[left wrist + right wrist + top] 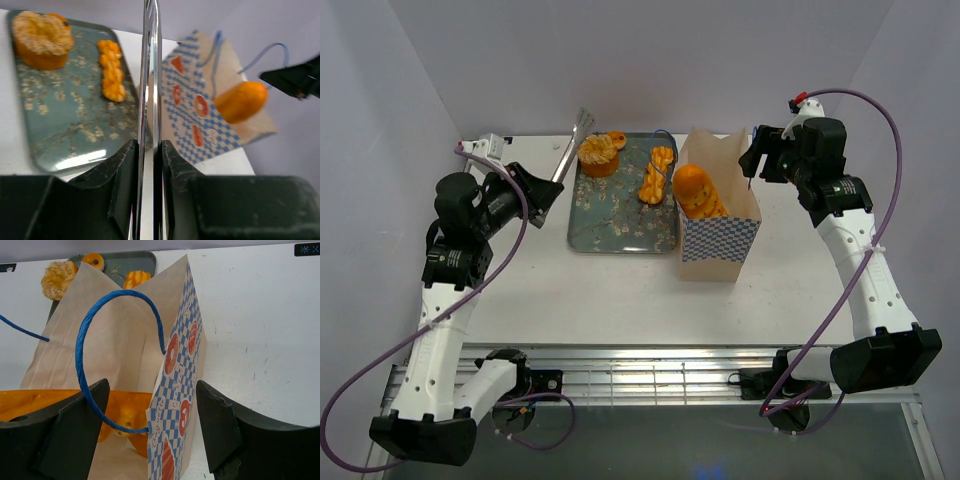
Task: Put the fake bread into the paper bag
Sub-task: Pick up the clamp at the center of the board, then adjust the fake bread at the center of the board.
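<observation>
Left pincer point(148, 147) clamped on tongs point(150, 70); right pincer point(151, 390) apart; bread point(125, 415) btm hidden in bag point(125, 330).

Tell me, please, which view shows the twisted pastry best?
The left wrist view: the twisted pastry lies whole and large on the tray. The top external view shows it whole but small; the right wrist view shows only its end behind the paper bag.
</observation>
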